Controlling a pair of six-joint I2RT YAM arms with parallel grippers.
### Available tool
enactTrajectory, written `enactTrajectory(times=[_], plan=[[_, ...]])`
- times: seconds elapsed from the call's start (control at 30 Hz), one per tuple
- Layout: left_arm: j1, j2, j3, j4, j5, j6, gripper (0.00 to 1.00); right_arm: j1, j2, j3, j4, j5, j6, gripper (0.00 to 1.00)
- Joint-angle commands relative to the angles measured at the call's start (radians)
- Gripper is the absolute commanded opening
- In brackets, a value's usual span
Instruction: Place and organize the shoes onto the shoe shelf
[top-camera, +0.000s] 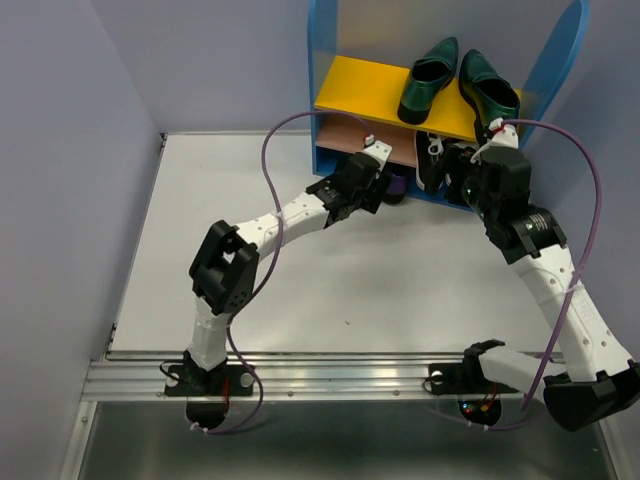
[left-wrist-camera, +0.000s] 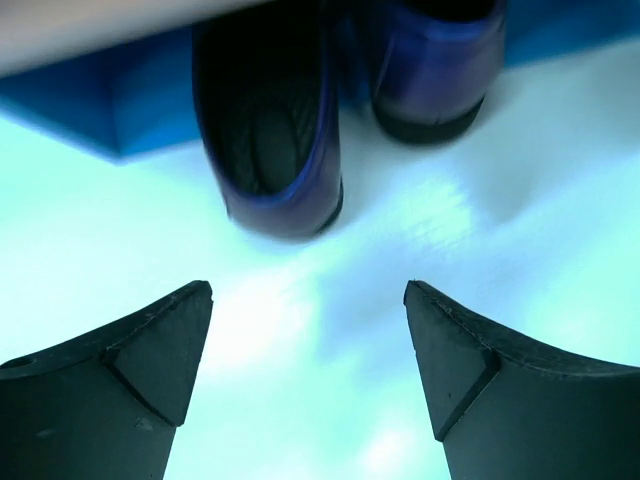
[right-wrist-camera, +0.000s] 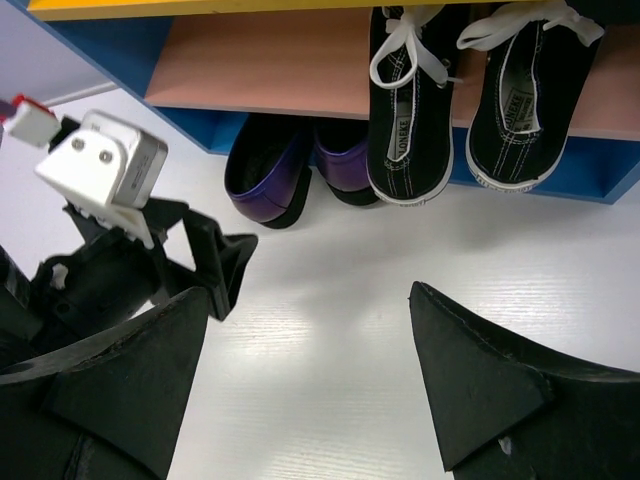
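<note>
The shoe shelf stands at the back of the table. Two glossy dark green loafers lie on its yellow upper board. Two black canvas sneakers sit on the tan middle board, heels outward. Two dark purple shoes sit at the blue base, heels sticking out over the table. My left gripper is open and empty, just in front of the purple shoes. My right gripper is open and empty, in front of the sneakers.
Both arms reach close together at the shelf front. The left arm's white wrist camera sits just left of my right gripper. Purple cables loop over both arms. A grey wall bounds the table's left side.
</note>
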Motion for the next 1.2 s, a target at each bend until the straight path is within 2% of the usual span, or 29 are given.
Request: enactTrajectory(times=[0.0, 0.07, 0.37, 0.43, 0.53, 0.7, 0.83, 1.17], plan=[[-0.001, -0.153, -0.158, 0.065, -0.015, -0.124, 0.88, -0.004, -0.002, -0.003, 0.047, -0.02, 0.009, 0.87], [0.004, -0.167, -0.197, 0.089, 0.025, -0.135, 0.82, -0.004, 0.003, -0.005, 0.05, -0.026, 0.008, 0.87], [0.091, -0.09, -0.274, 0.2, 0.213, -0.138, 0.71, -0.004, 0.004, 0.0, 0.053, -0.028, 0.008, 0.87], [0.091, -0.061, -0.266, 0.206, 0.213, -0.124, 0.71, -0.004, 0.004, -0.002, 0.055, -0.028, 0.011, 0.87], [0.1, -0.024, -0.258, 0.241, 0.191, -0.124, 0.64, -0.004, 0.001, -0.003, 0.053, -0.036, 0.015, 0.87], [0.103, 0.017, -0.243, 0.269, 0.2, -0.118, 0.63, -0.004, -0.02, -0.003, 0.049, -0.026, 0.014, 0.87], [0.103, 0.045, -0.206, 0.286, 0.187, -0.098, 0.57, -0.004, -0.022, 0.003, 0.035, -0.02, 0.011, 0.87], [0.111, 0.126, -0.071, 0.27, 0.159, -0.063, 0.56, -0.004, -0.032, 0.001, 0.027, -0.009, 0.015, 0.87]])
